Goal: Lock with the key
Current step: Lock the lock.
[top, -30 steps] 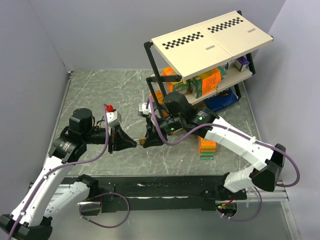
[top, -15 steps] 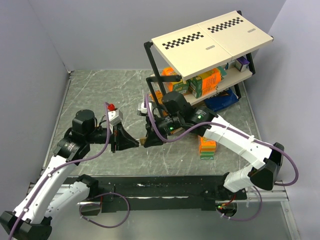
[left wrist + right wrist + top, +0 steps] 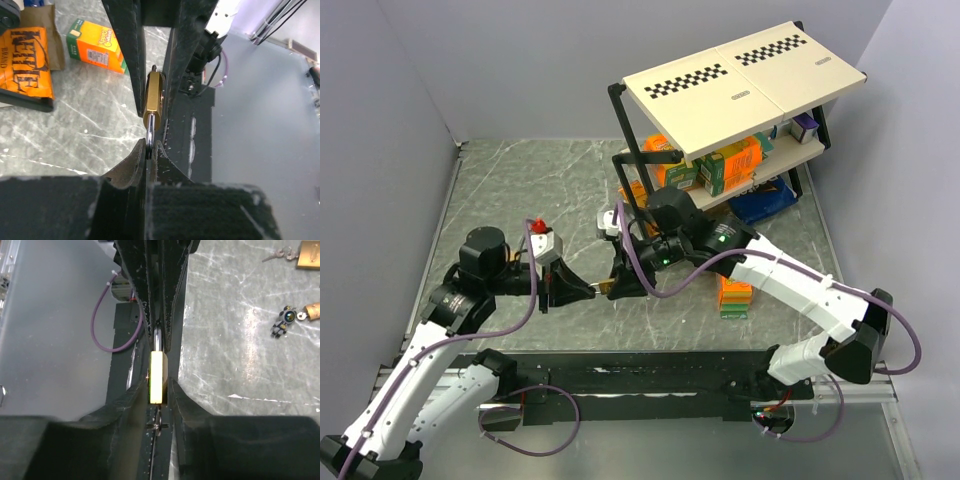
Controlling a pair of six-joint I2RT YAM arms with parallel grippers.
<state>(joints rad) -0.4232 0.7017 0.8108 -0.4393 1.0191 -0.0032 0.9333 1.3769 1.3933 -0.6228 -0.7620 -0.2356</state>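
Note:
A brass padlock hangs in the air between my two grippers, above the table near its front. My left gripper is shut on the padlock's silver shackle. In the left wrist view the gripper pinches the shackle at its tips, with the brass body beyond. My right gripper is opening around the padlock body, one finger at each flat side. A thin key sticks out of the body's bottom, between the right fingers.
A shelf rack with boxes stands at the back right. An orange box lies under the right arm. Other brass padlocks with keys and a small charm lie on the marble table. A Kettle bag lies nearby.
The left arm's elbow has drifted down and left, and its wrist has shifted slightly. The left gripper stays closed on the padlock at nearly the same spot, while the right one opens.

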